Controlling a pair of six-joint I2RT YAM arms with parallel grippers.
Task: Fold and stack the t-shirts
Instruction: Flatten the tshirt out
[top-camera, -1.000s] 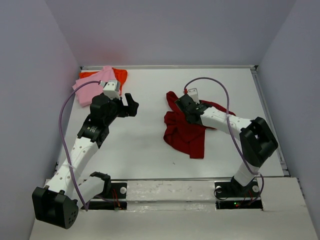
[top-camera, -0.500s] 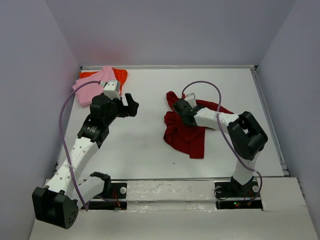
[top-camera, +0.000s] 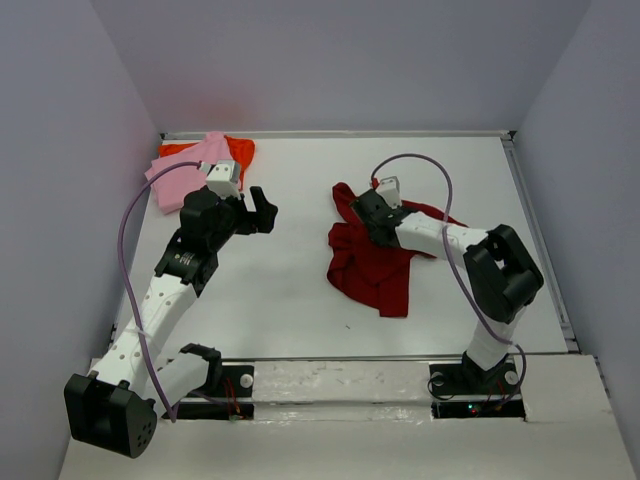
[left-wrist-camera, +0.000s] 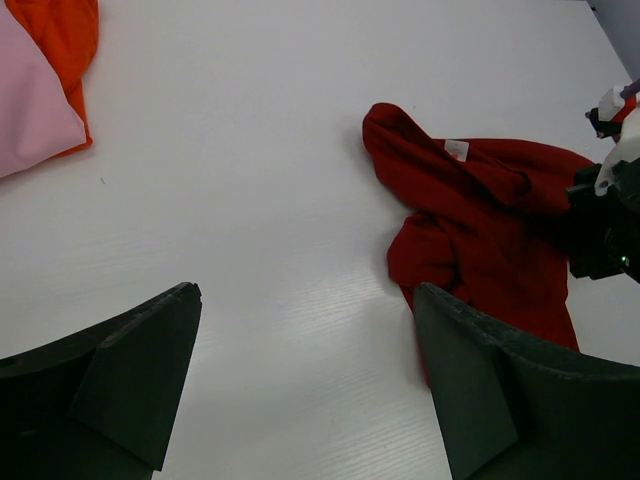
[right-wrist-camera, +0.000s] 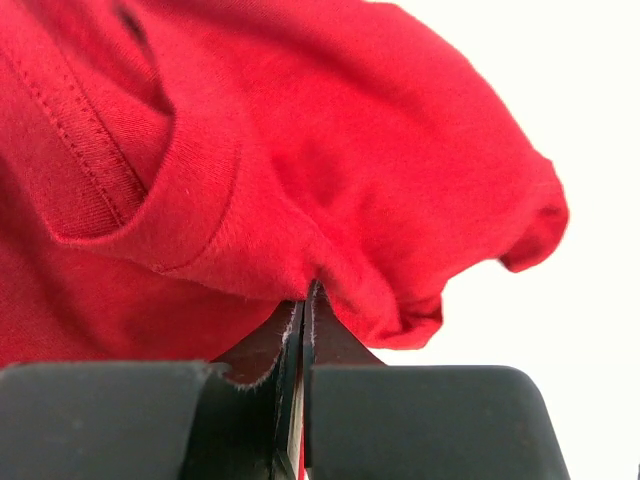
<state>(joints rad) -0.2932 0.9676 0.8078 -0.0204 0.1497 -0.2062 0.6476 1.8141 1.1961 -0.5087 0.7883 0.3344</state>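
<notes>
A crumpled dark red t-shirt (top-camera: 372, 270) lies right of the table's middle; it also shows in the left wrist view (left-wrist-camera: 480, 220). My right gripper (top-camera: 362, 212) sits over its upper part, jaws pressed together with nothing between them, fingertips above the red cloth (right-wrist-camera: 300, 150). A light pink t-shirt (top-camera: 180, 178) lies on an orange t-shirt (top-camera: 240, 150) at the far left corner. My left gripper (top-camera: 262, 210) hovers just right of that pile, open and holding nothing (left-wrist-camera: 305, 295).
Grey walls close in the table on the left, back and right; a metal rim (top-camera: 340, 134) runs along the far edge. Purple cables loop above both arms. The right arm's wrist (left-wrist-camera: 605, 225) shows at the edge of the left wrist view.
The right gripper's jaws have shut above the dark red t-shirt, and its arm shifted slightly over the cloth. The left arm has stayed still.
</notes>
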